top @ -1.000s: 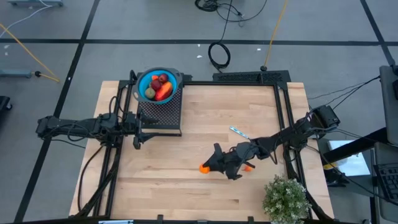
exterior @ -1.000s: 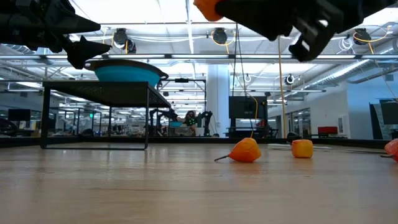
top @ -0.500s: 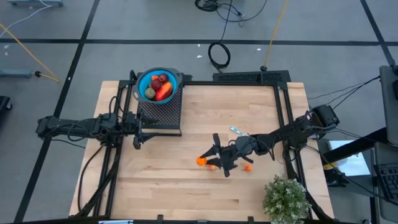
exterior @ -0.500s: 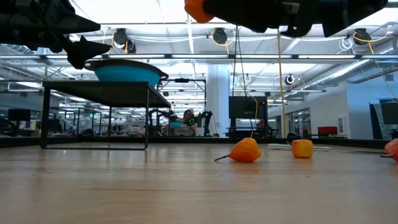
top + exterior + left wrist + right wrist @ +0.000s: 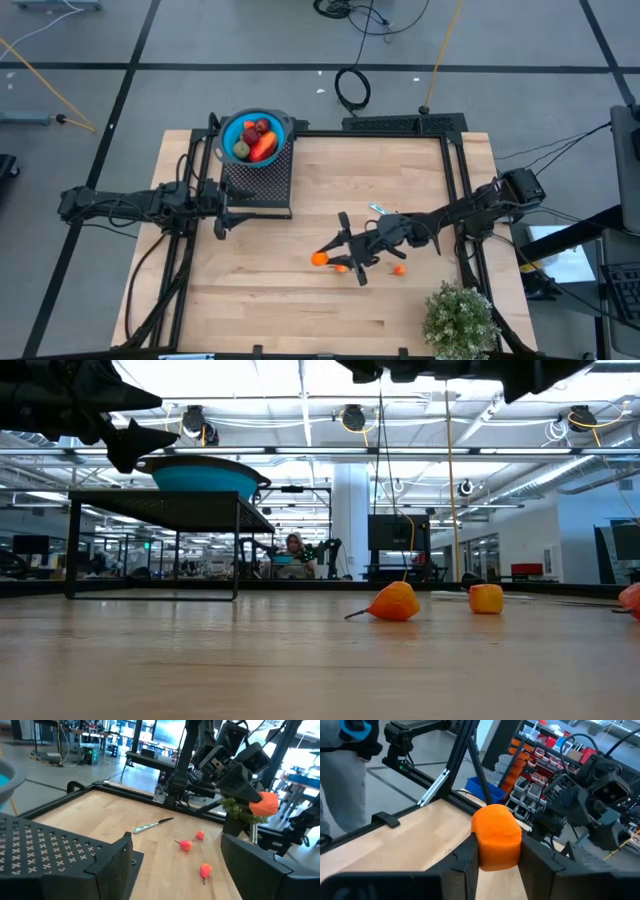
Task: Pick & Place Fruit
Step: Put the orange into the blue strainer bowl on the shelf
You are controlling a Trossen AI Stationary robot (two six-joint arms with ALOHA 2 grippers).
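Observation:
My right gripper (image 5: pixel 324 258) is shut on a small orange toy fruit (image 5: pixel 496 836) high above the middle of the table. The fruit also shows in the high view (image 5: pixel 319 259) and in the left wrist view (image 5: pixel 263 803). Three more small orange fruits lie on the wood (image 5: pixel 185 845) (image 5: pixel 199 835) (image 5: pixel 205 869). A blue bowl (image 5: pixel 228 128) on a black rack (image 5: pixel 258 182) at the far left holds a red-orange piece (image 5: pixel 263 148), a brownish-green oval (image 5: pixel 241 150) and a dark red one (image 5: pixel 263 127). My left gripper (image 5: pixel 222 213) waits open beside the rack. My right gripper pinches the orange fruit's two opposite sides (image 5: pixel 481 851) between its two fingers (image 5: pixel 466 861). The fingers reach roughly level toward the table's left edge. The fruit is lifted clear of the table and stands out beyond the fingertips.
A thin silvery-blue utensil (image 5: pixel 381 210) lies on the wood right of the middle. A bushy green potted plant (image 5: pixel 460 318) stands at the near right corner. Black frame rails (image 5: pixel 455 170) run along the table's sides. A person shows in the room beyond (image 5: pixel 342 775).
My right gripper, still shut on the orange fruit, has risen and gone toward the table's left and far edges. In the low view the fruit has left the picture's top. The fruits on the table have stayed put.

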